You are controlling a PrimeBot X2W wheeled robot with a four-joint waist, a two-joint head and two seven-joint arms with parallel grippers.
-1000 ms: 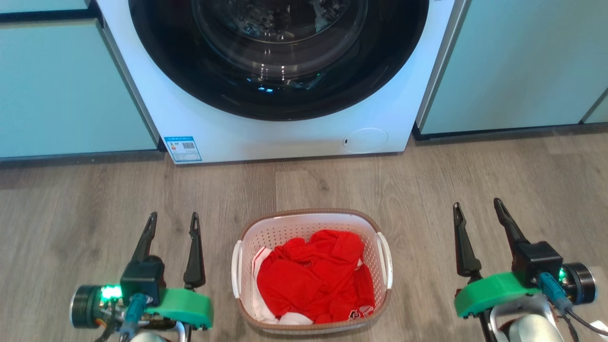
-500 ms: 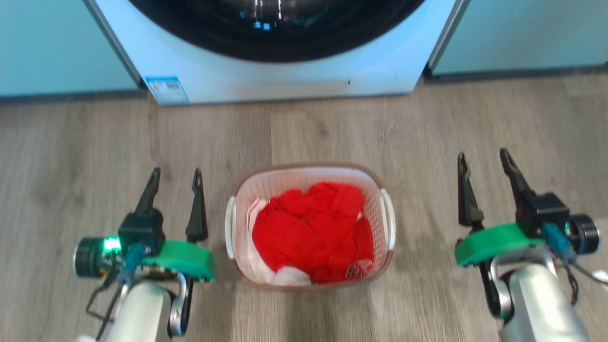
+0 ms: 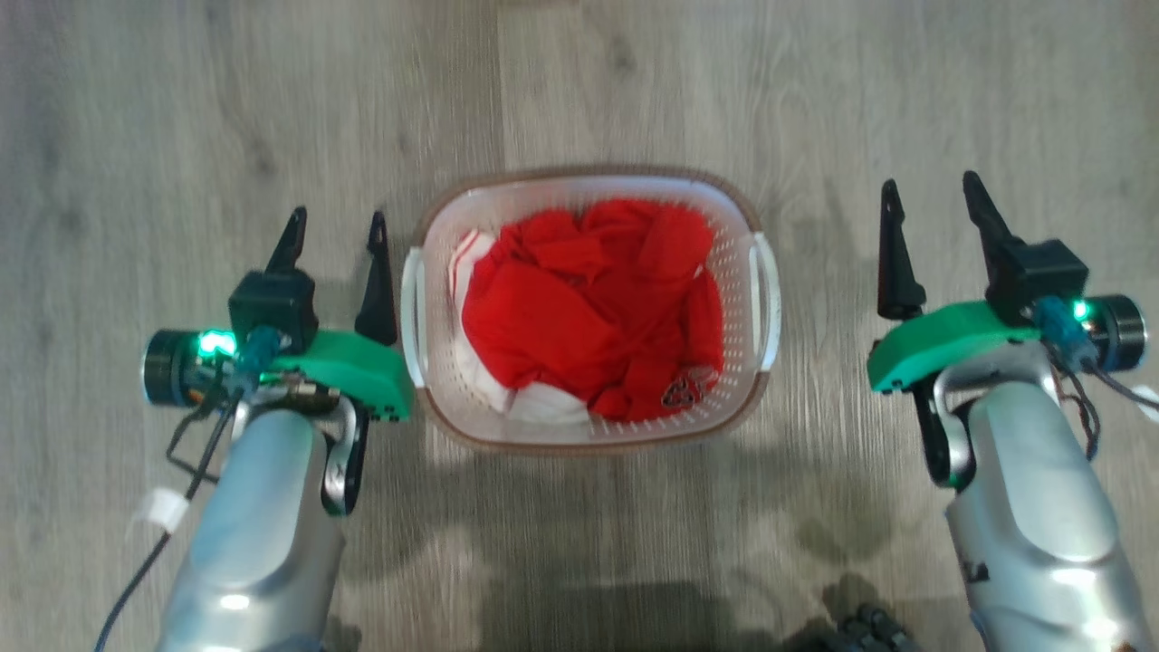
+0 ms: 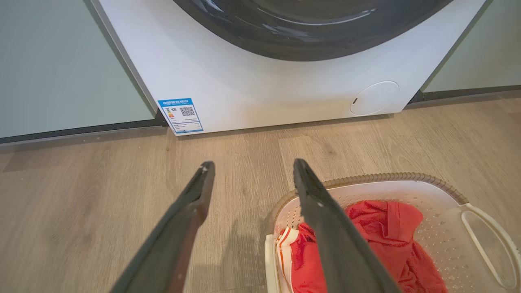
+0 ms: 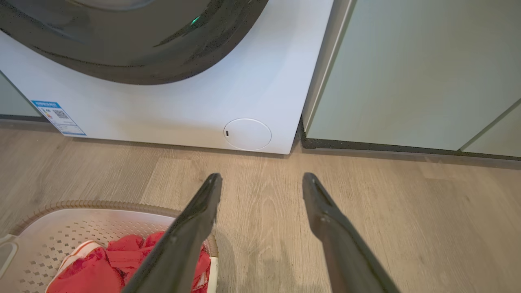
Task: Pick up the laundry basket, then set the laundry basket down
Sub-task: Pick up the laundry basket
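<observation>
The laundry basket (image 3: 742, 263), white perforated plastic with a brown woven-look rim, sits on the wood floor in the middle of the head view, holding red and white clothes (image 3: 589, 308). My left gripper (image 3: 337, 228) stands open just left of the basket's left handle (image 3: 412, 312), apart from it, nothing between its fingers. My right gripper (image 3: 933, 199) stands open well right of the right handle (image 3: 765, 299), also empty. The left wrist view has the basket (image 4: 443, 203) at lower right past my left gripper (image 4: 251, 167). In the right wrist view the basket (image 5: 61, 228) lies lower left of my right gripper (image 5: 260, 179).
A white washing machine (image 4: 264, 89) with a dark round door stands ahead, flanked by pale green cabinets (image 5: 407, 81). Bare wood floor (image 3: 181, 136) surrounds the basket on all sides.
The head camera has tilted down, so the washing machine has left the head view and the basket sits higher. Both grippers stay open beside the basket.
</observation>
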